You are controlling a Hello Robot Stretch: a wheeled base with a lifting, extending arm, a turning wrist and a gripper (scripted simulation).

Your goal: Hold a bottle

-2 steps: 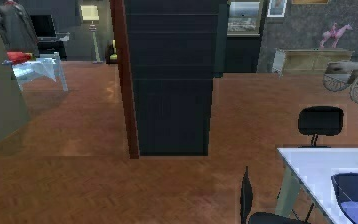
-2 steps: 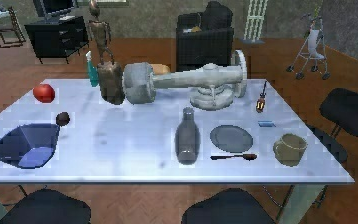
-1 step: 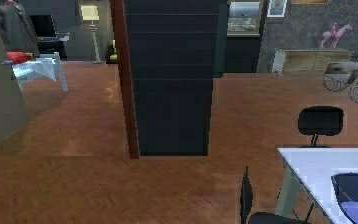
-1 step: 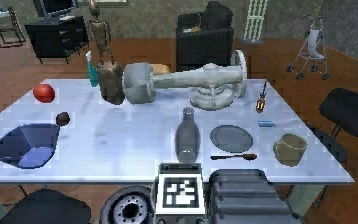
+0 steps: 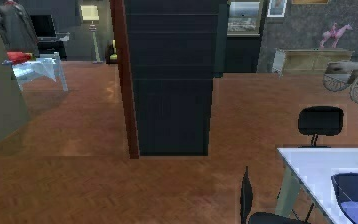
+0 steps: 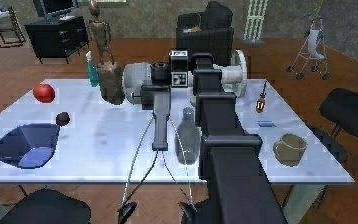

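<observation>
Done: my gripper is by the grey bottle on the table, centre frame.
Grip: I cannot tell whether I hold anything.
Left: probably lifting the bottle clear.

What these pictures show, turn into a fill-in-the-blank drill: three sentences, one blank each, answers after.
1. On the table, the bowl is ___ in colour.
2. The ball farther up the picture from the bowl is ___.
3. The beige mug stands toward the arm side view's ___ edge.
Missing words: blue; red; right.
</observation>
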